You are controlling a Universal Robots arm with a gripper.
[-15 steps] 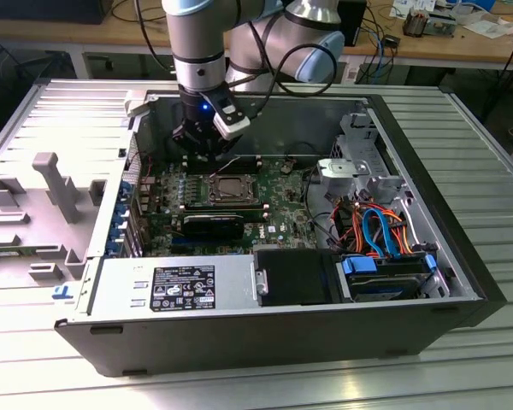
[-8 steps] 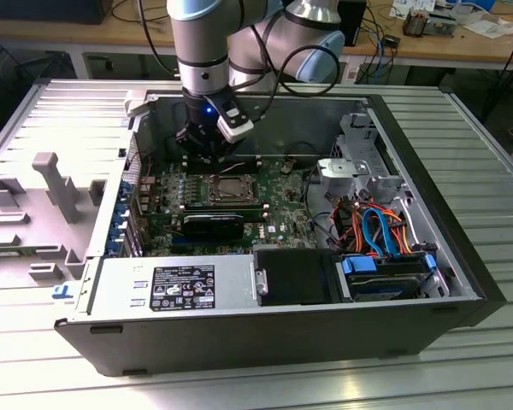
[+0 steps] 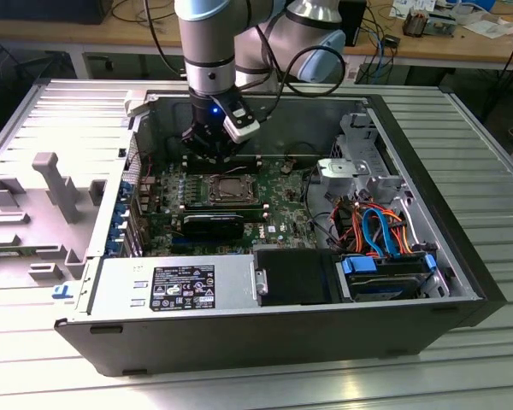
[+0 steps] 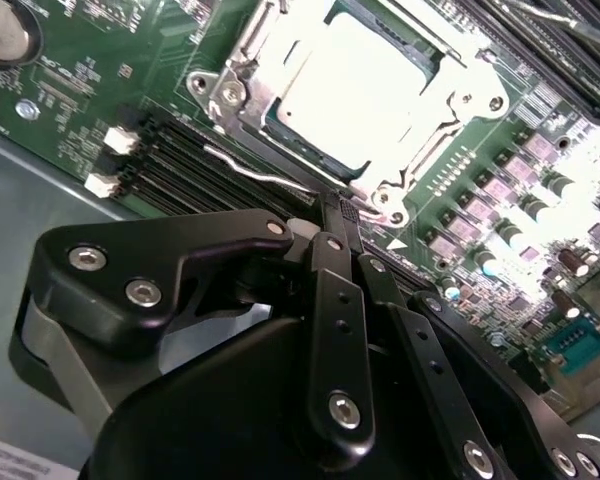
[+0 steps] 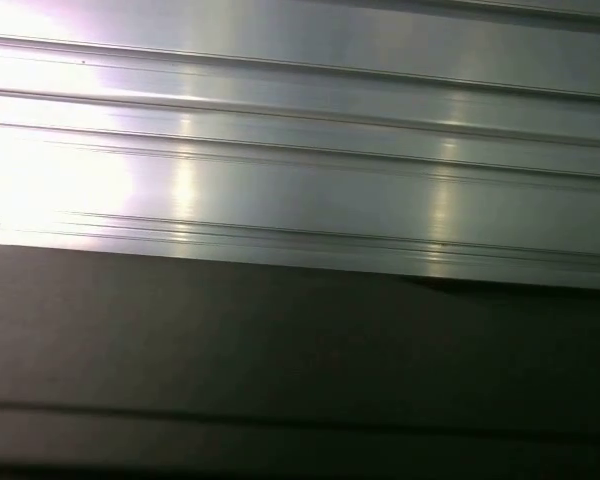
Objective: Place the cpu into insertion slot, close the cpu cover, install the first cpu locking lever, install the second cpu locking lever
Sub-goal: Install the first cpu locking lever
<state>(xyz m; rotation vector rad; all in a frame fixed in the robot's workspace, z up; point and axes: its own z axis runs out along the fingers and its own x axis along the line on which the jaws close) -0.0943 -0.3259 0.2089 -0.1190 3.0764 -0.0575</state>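
In the second wrist view the cpu (image 4: 365, 85) lies in the insertion slot, its bright silver top showing through the window of the cpu cover (image 4: 427, 143), which lies flat over it. A thin silver locking lever (image 4: 250, 172) runs along the socket's side and ends at my fingertips. My black gripper (image 4: 345, 212) is shut, its tips meeting right beside a corner of the socket; I cannot tell whether they pinch the lever. In the exterior view the gripper (image 3: 210, 152) hangs inside the open computer case just behind the insertion slot (image 3: 231, 190).
Long black memory slots (image 4: 180, 160) run beside the socket. A black fan shroud (image 3: 212, 225), a grey power supply (image 3: 175, 286) and a drive bay with blue and orange cables (image 3: 380, 235) crowd the case. The case walls (image 3: 256, 128) surround the board. The ribbed metal table (image 5: 300, 150) shows in the first wrist view.
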